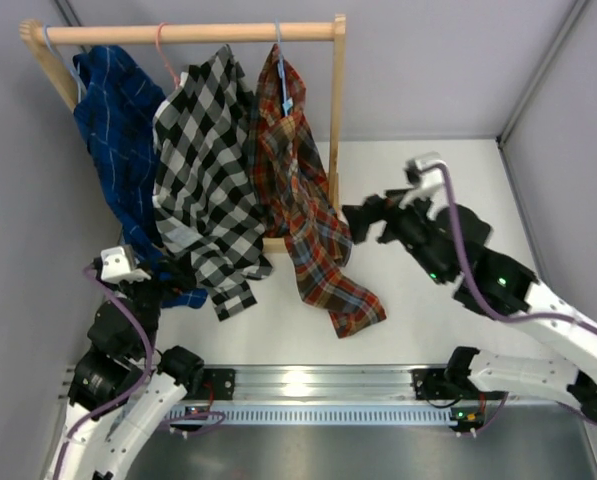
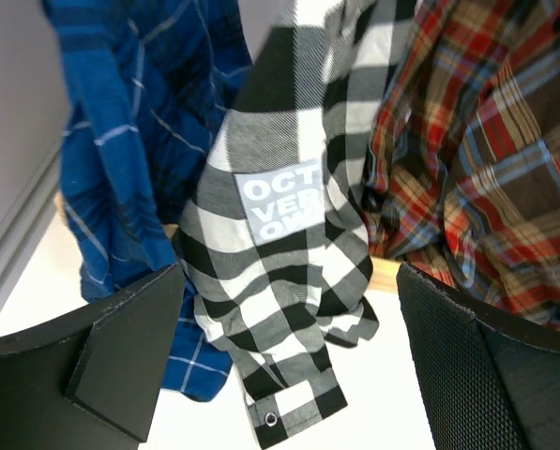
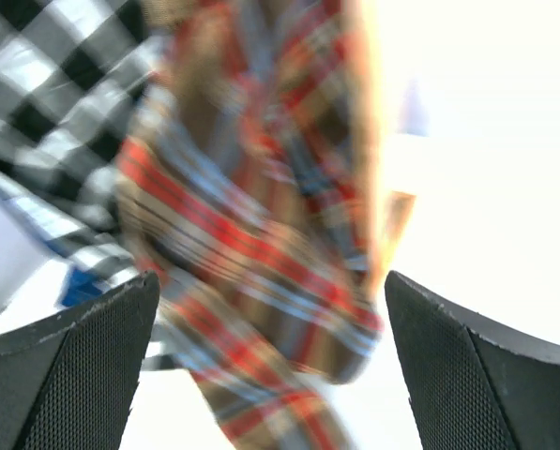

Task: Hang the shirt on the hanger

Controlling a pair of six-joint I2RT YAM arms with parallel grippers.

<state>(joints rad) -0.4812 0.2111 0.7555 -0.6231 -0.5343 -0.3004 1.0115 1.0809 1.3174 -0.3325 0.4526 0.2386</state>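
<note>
Wooden and pale, the rack's rail (image 1: 193,33) runs across the top of the overhead view, and three garments hang from it side by side: a dark blue shirt (image 1: 118,140) on the left, a black-and-white checked shirt (image 1: 203,170) in the middle under a pink hanger (image 1: 163,50), and the red plaid shirt (image 1: 303,210) on the right. The light-blue hanger (image 1: 284,88) has its hook over the rail, and part of it shows at the plaid shirt's collar; the shirt droops from there, its lower end spread on the white tabletop (image 1: 428,170). The right hand (image 1: 366,217) sits just beside the plaid shirt's right edge, apart from it, while the left hand (image 1: 163,272) is low by the hems of the blue and checked shirts. From the left wrist, the left hand (image 2: 284,281) has its fingers (image 2: 120,356) spread wide with nothing gripped; beyond them hang the checked shirt (image 2: 298,103) with a grey printed label (image 2: 280,202), the blue shirt (image 2: 139,141) to its left and the plaid shirt (image 2: 486,159) to its right. From the right wrist the picture is blurred: the right hand (image 3: 270,291) is wide open and holds nothing, the plaid shirt (image 3: 251,216) hangs ahead between its fingers (image 3: 73,375), and the checked shirt (image 3: 45,75) shows at upper left.
</note>
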